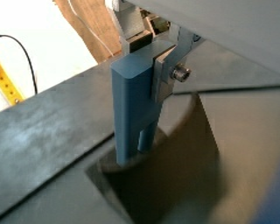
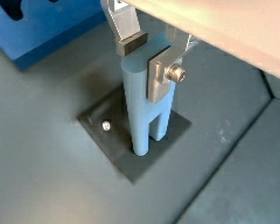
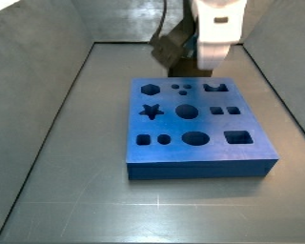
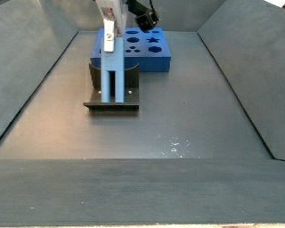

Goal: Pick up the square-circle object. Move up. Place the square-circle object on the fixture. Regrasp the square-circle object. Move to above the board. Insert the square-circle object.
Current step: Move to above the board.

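- The square-circle object (image 2: pixel 146 105) is being held upright over the fixture (image 2: pixel 130 140) by the end effector (image 2: pixel 152 66), pinched near its top.
- It is being judged rigid, light and smooth; a grasp on the flat sides is being advised.

yellow bar with holes | black cable (image 1: pixel 25 54) | wooden post (image 1: pixel 90 31)

We find no text, label, brand, number or sign that can be read in any view. In a wrist view a yellow strip (image 1: pixel 3 79) with dark holes stands at about nine o'clock, but we cannot make out any figure on it. The gripper (image 2: pixel 150 51), the square-circle object (image 2: pixel 145 103) it holds upright on the fixture (image 2: pixel 119 138), and the board (image 3: pixel 196 129) carry no writing.
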Robot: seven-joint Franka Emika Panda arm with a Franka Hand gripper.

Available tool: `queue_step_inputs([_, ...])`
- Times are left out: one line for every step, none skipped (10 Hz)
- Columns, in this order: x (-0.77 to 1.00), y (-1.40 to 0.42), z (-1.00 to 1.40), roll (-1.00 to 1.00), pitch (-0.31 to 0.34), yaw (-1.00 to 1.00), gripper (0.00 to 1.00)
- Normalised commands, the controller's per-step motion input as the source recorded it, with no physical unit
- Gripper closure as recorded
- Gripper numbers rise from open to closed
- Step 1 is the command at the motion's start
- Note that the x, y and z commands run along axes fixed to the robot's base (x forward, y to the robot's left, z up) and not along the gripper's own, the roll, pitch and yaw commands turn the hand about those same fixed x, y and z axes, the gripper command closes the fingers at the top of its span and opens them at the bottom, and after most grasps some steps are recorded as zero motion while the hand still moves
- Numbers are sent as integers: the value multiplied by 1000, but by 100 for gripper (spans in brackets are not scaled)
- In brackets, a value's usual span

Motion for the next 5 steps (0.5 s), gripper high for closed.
queue_step_inputs([273,212,1000,-308,373,84,100])
queue_step_inputs([250,187,1000,-157,297,121,100])
queue_step_inputs([241,179,1000,-100,274,134,100])
queue_step_inputs([231,162,1000,-40,248,141,100])
queue_step_inputs([225,153,1000,-37,230,136,100])
